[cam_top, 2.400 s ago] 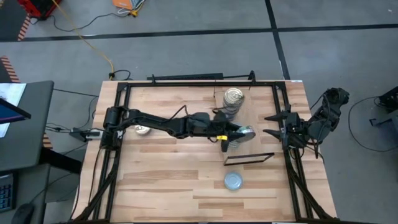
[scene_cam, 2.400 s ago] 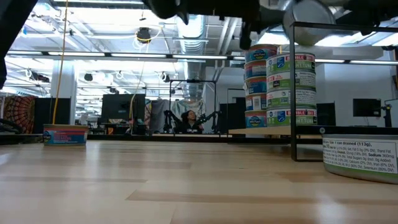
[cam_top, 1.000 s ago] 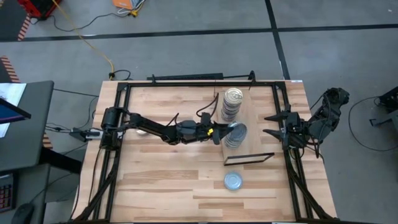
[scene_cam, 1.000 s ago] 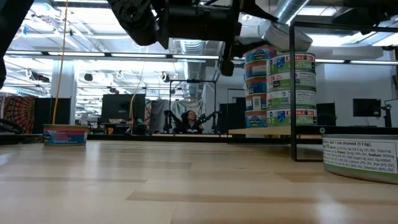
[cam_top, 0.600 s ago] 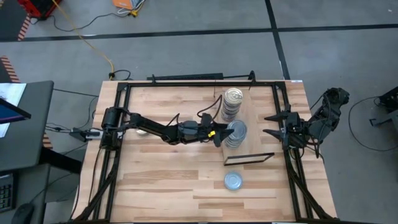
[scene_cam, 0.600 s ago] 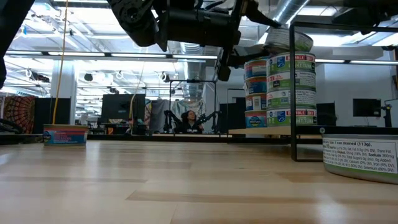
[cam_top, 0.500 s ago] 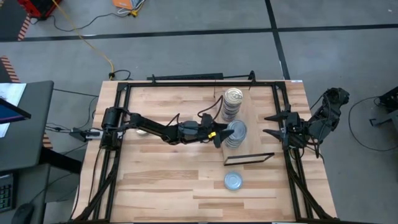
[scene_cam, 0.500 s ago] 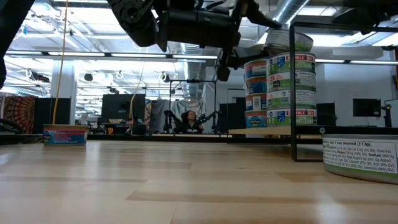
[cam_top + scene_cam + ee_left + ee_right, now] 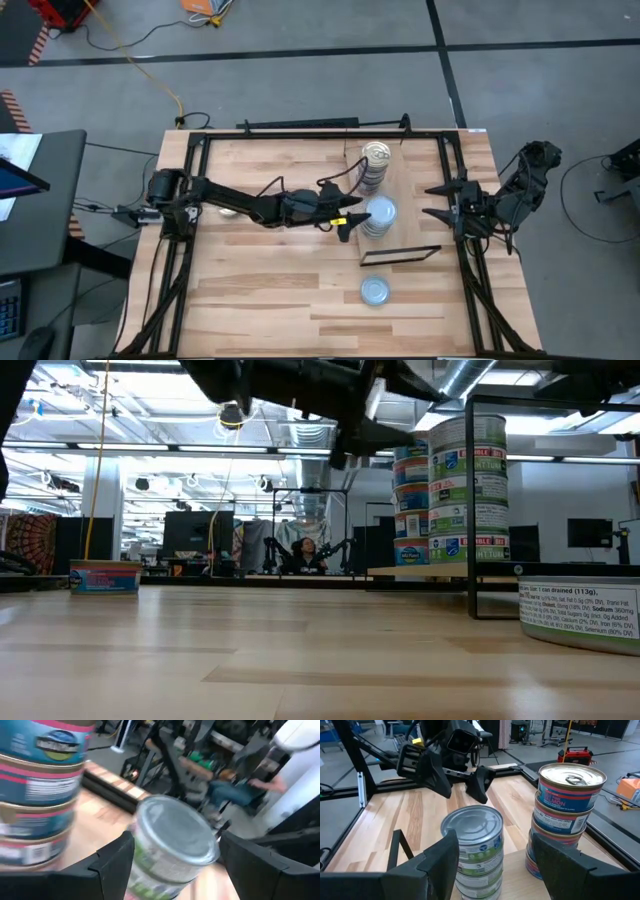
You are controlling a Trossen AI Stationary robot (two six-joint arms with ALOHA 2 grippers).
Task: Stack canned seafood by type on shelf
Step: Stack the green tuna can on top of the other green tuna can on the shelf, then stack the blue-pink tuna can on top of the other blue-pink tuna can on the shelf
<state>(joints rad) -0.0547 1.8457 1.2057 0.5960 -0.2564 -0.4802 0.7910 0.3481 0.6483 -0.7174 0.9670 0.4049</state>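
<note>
On the shelf (image 9: 408, 190) stand two stacks of canned seafood: silvery-topped tins with green labels (image 9: 380, 214) (image 9: 467, 488) (image 9: 475, 847), and behind them gold-topped tins with pink and blue labels (image 9: 375, 160) (image 9: 567, 805). My left gripper (image 9: 345, 224) (image 9: 459, 776) stands open and level just left of the silvery stack's top tin (image 9: 172, 845), its fingers clear of it. My right gripper (image 9: 440, 200) waits open at the table's right edge, facing both stacks.
One silvery tin (image 9: 374, 291) (image 9: 580, 610) lies on the tabletop in front of the shelf's dark end strip (image 9: 400, 255). Another tin (image 9: 228, 210) (image 9: 105, 577) sits at the left under my left arm. A black frame rail (image 9: 300, 132) runs around the table.
My left gripper has opened and let go of the top silvery tin, then drawn back toward the table's left edge while rolling about its own line. The tin, tilted on the stack a second ago, now sits level on top of the silvery stack.
</note>
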